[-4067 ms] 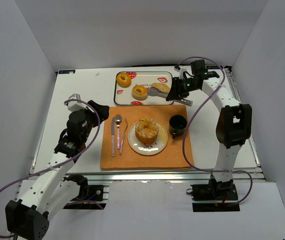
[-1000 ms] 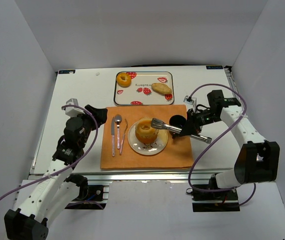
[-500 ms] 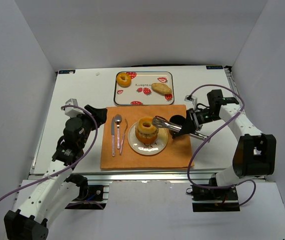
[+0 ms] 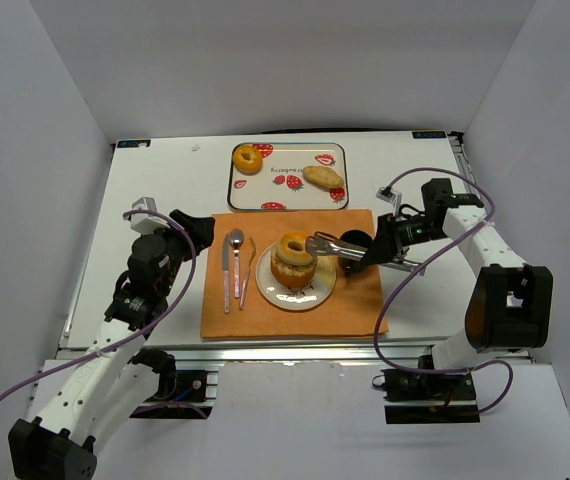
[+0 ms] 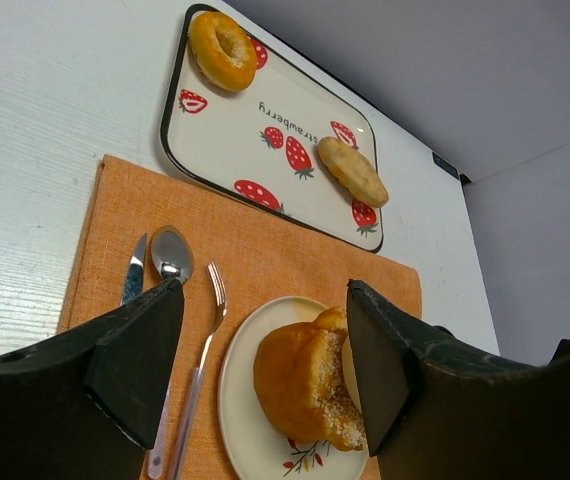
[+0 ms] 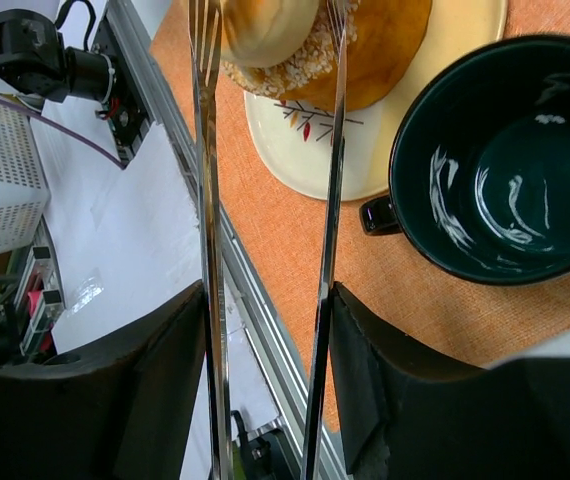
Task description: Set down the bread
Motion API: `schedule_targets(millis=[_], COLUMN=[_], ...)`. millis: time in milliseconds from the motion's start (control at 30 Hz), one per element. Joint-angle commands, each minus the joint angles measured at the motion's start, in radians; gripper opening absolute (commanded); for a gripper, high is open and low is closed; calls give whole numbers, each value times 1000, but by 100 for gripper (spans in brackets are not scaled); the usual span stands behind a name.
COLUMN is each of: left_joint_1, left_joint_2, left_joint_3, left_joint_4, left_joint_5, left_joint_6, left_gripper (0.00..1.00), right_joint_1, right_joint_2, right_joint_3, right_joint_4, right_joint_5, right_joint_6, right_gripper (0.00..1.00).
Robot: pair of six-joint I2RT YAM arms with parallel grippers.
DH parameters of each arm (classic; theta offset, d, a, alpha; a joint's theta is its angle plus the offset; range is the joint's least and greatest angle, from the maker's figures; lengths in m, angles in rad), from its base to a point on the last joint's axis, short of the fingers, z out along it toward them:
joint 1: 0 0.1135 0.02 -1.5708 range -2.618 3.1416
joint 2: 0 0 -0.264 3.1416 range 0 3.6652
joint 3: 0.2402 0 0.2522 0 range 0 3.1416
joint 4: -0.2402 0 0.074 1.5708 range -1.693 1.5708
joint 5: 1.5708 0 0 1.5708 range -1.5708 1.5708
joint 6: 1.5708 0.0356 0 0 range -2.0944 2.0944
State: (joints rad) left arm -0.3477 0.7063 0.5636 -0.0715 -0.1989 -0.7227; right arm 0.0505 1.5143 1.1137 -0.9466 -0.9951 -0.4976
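Station checked from my remote desk.

**Bread:** The bread point(image 4: 292, 244), a pale ring, sits on top of a larger sugared bun point(image 4: 293, 270). The bun stands on the white plate point(image 4: 317, 292) in the middle of the orange mat point(image 4: 295, 322).

**Right arm:** The right gripper point(image 6: 268, 290) reaches in from the right, above the dark cup point(image 6: 505, 160). Its jaws are clamped on the two arms of a pair of metal tongs point(image 4: 335, 249). In the right wrist view I see the tong arms spread apart, with their tips on either side of the bread. I cannot tell whether the tips touch it.

**Left arm:** The left gripper point(image 5: 265, 300) hangs over the table to the left of the mat, well apart from the plate. Its jaws stand wide and I see nothing between them.

**Other items:**
- A knife point(image 4: 227, 275), a spoon point(image 4: 236, 240) and a fork point(image 4: 248, 268) lie side by side on the mat, left of the plate.
- The cup stands on the mat just right of the plate.
- Behind the mat lies a strawberry-printed tray point(image 5: 225, 130). It holds a doughnut point(image 4: 248, 158) at its left end and a long roll point(image 4: 322, 177) at its right end.
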Motion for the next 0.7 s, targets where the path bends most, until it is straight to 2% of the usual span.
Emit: schedule_targets(millis=[0, 200, 333, 367, 433, 467, 500, 533, 567, 633, 667], left_joint_1=[4, 4, 4, 4, 4, 4, 4, 3, 3, 3, 3], left_joint_2=[-1, 5, 18, 21, 25, 30, 42, 56, 74, 135, 156], left_joint_3=[15, 24, 25, 28, 30, 32, 33, 38, 44, 58, 59], left_joint_4=[-1, -1, 18, 21, 35, 39, 47, 56, 55, 64, 64], left_joint_5=[3, 6, 18, 26, 38, 58, 79, 101, 127, 240, 271], left_joint_6=[6, 8, 8, 8, 14, 19, 25, 41, 54, 66, 68], left_gripper=[75, 72, 67, 64, 52, 25, 7, 0, 0, 0, 0], right_joint_1=[-8, -40, -87, -106, -133, -171, -193, -214, -239, -241, -241], right_joint_2=[-8, -45, -55, -57, -74, -86, -124, -147, -175, -276, -308], right_joint_3=[54, 116, 150, 165, 182, 179, 164, 140, 108, -78, -151], right_joint_4=[-9, -1, -21, -23, -12, 53, 110, 174, 315, 504, 695], right_joint_5=[-43, -5, 7, 10, 32, 94, 146, 217, 381, 548, 669], right_joint_6=[-12, -2, -19, -21, -6, 25, 63, 130, 151, 157, 166], right_gripper=[55, 51, 49, 46, 41, 32, 23, 8, 0, 0, 0])
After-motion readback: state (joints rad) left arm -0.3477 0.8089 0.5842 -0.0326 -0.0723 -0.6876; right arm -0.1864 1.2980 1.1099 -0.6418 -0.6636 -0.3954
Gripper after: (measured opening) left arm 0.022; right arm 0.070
